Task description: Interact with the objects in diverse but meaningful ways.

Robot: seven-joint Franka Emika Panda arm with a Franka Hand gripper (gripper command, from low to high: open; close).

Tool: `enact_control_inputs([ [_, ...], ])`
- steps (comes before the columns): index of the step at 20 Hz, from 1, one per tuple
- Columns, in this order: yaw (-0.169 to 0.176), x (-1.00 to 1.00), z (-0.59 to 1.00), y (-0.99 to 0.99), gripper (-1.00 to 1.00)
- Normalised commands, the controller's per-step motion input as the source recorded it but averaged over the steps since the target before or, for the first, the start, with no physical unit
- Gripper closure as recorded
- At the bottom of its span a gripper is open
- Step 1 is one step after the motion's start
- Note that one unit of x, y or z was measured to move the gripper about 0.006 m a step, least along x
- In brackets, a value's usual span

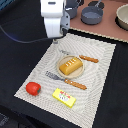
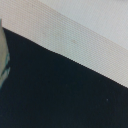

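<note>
Butter block sits nearest, tomato at its 9 o'clock. Both look light, rigid; I'd pinch butter's long sides. My tool: can't tell spread or pressed.

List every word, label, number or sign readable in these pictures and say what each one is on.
No text can be read in either view.
Yellow butter block: small red marks on its top face, too blurred to read.
Golden bread loaf, red tomato, grey-blue pot and striped placemat: no lettering visible.
Wrist view: only blurred surfaces, no writing.
</note>
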Motion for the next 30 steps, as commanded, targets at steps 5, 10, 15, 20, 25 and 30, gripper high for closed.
enact_control_inputs([
  [5, 0.000, 0.24, 0.00, -0.75, -1.00],
  [10, 0.000, 0.26, 0.01, -0.75, -1.00],
  [15, 0.000, 0.25, 0.17, -0.69, -1.00],
  [20, 0.000, 0.24, 0.20, -0.68, -1.00],
  [25, 0.000, 0.20, 0.10, -0.71, -1.00],
  [30, 0.000, 0.22, 0.02, -0.69, -1.00],
])
